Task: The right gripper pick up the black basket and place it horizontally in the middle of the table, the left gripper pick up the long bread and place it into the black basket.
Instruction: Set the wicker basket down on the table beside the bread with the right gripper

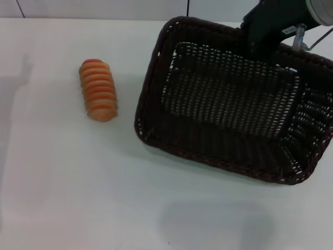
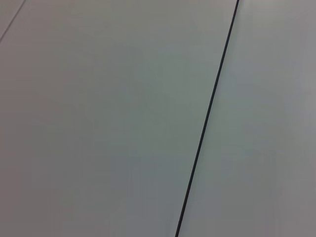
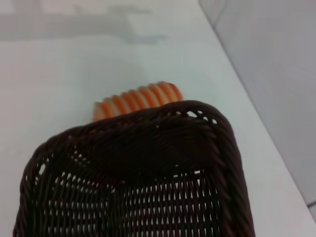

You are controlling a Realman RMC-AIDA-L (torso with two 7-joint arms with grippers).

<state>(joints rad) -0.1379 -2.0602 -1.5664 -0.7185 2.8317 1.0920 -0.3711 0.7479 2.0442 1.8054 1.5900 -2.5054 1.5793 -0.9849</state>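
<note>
Against the plain white smooth worktop (image 1: 62, 198), a large rectangular dark brown-black woven wicker basket (image 1: 234, 104) fills the right half of the head view. It is at a slant, its near left corner toward the middle of the worktop and its far right corner under the robot's arm. The right claw (image 1: 263, 44), black and mounted on a silver-grey arm, reaches down from the top right and meets the basket at its far rim. Its fingertips are hidden against the dark weave, so whether the claw is clamped on the rim or merely resting over it cannot be told.

The basket has a thick braided rim, sloped open-weave sides and a flat woven floor through which pale specks of the worktop show. It holds nothing. From the right wrist camera, the basket's rounded corner and inner wall sit close below the lens.

A small elongated loaf of bread with rounded ends, ridged in alternating orange and pale tan stripes (image 1: 97, 89), lies on the worktop to the left of the basket, near it but not touching. Its long axis points roughly away from the robot. In the right wrist view the bread (image 3: 138, 99) peeks over the basket's far rim.

The left claw does not appear in any view; its wrist camera shows only a pale flat surface crossed by a thin dark line (image 2: 207, 118).
</note>
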